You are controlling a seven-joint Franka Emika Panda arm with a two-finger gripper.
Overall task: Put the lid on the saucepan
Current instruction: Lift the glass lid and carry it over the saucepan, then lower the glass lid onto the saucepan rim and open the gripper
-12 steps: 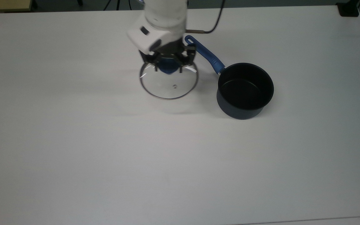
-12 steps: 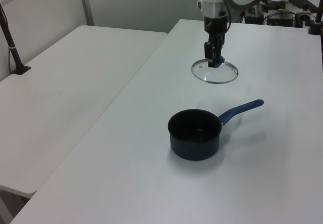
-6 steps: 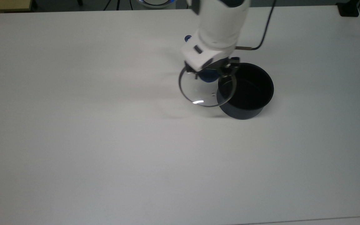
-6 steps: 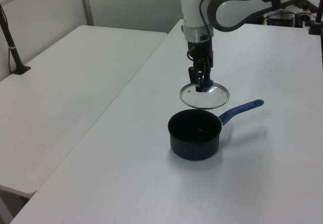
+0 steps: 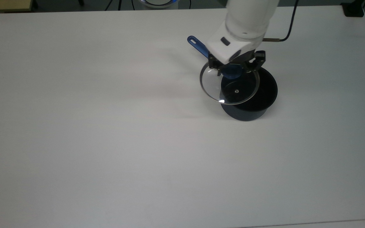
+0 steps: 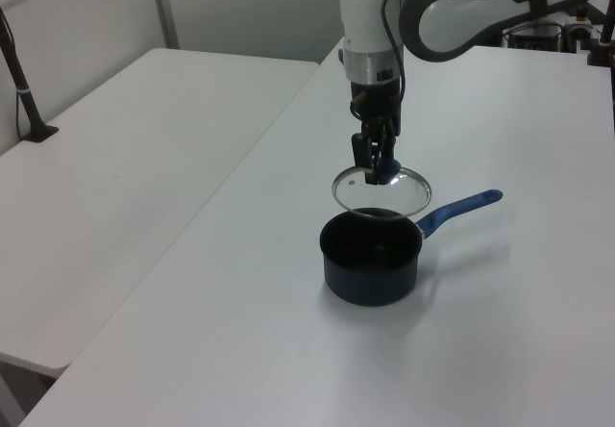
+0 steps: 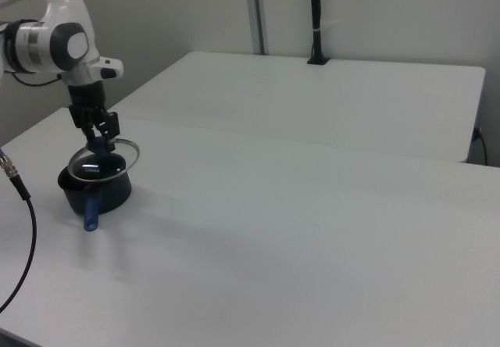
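In the upper right of the top view, the arm's black two-finger tool (image 5: 234, 68) pinches the blue knob of the round clear glass lid with its thin metal rim (image 5: 230, 85), carrying it in the air above the small dark navy saucepan with a black inside (image 5: 249, 95). The left view shows the tool (image 6: 376, 161) holding the lid (image 6: 381, 188) clear of the saucepan (image 6: 372, 257), with a gap between the glass and the pot's rim; the lid looks slightly tilted there.

The pickup appears done and the carry nearly so. In the top view the lid overlaps only the pot's left part, so what seems left is a short shift to centre it, then lowering and release.

The saucepan's long blue handle (image 5: 198, 45) runs toward the top view's upper left, passing under the tool, and should not hinder a straight descent. The pot stands on the white surface (image 5: 106, 133) well away from its edges, with bare room on every side. In the right view a black cable (image 7: 17, 230) hangs near the frame's left edge, apart from the saucepan (image 7: 98, 191).
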